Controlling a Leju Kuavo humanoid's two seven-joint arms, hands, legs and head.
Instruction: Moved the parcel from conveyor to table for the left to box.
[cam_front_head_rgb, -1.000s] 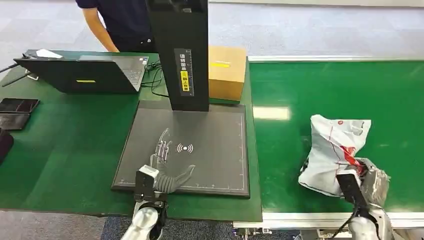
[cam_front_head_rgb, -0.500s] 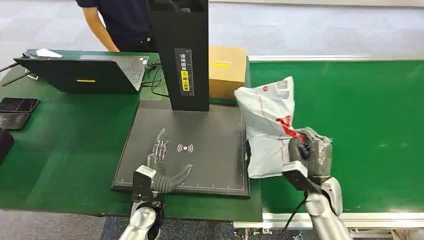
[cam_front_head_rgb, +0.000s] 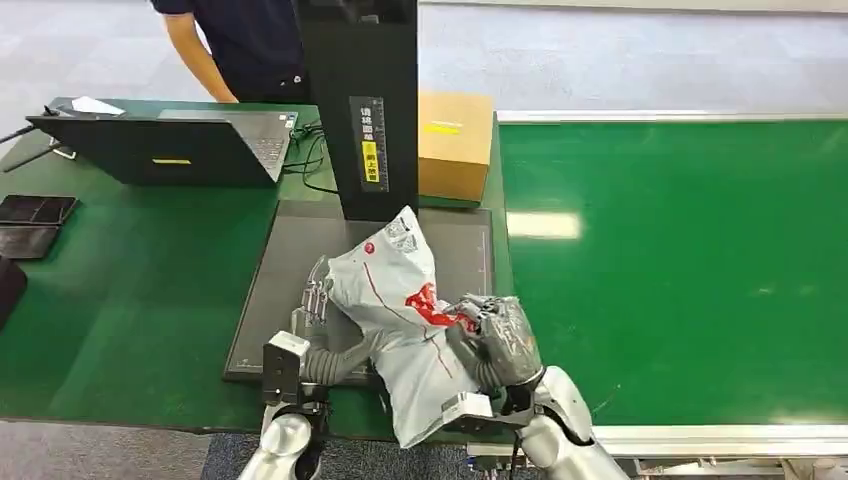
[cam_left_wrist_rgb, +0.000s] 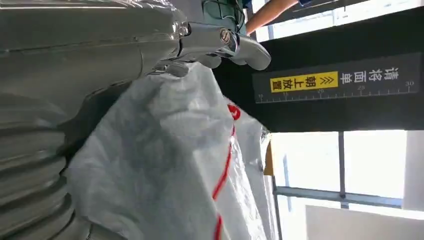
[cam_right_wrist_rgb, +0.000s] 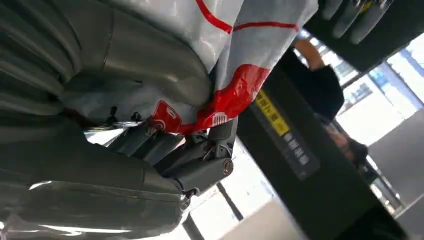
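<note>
The parcel (cam_front_head_rgb: 395, 310), a white plastic mail bag with red print, hangs tilted over the front of the dark scanner mat (cam_front_head_rgb: 285, 255) on the green table (cam_front_head_rgb: 130, 285). My right hand (cam_front_head_rgb: 497, 340) grips its right side near the red mark. In the right wrist view the fingers (cam_right_wrist_rgb: 200, 167) clamp the crumpled parcel (cam_right_wrist_rgb: 235, 95). My left hand (cam_front_head_rgb: 325, 345) is held over the mat with its fingers (cam_front_head_rgb: 319, 296) spread, partly under the bag. The left wrist view shows the parcel (cam_left_wrist_rgb: 165, 165) against the palm of my left hand (cam_left_wrist_rgb: 125, 55), its fingers (cam_left_wrist_rgb: 235, 42) straight.
A black scanner column (cam_front_head_rgb: 365, 100) rises at the back of the mat, with a cardboard box (cam_front_head_rgb: 455, 145) behind it. A laptop (cam_front_head_rgb: 170, 145) and phones (cam_front_head_rgb: 35, 215) lie to the left. A person (cam_front_head_rgb: 240, 40) stands beyond the table. The green conveyor (cam_front_head_rgb: 680, 250) lies to the right.
My right hand has carried the parcel left from the conveyor to above the scanner mat and over my left hand. The left hand has stayed where it was.
</note>
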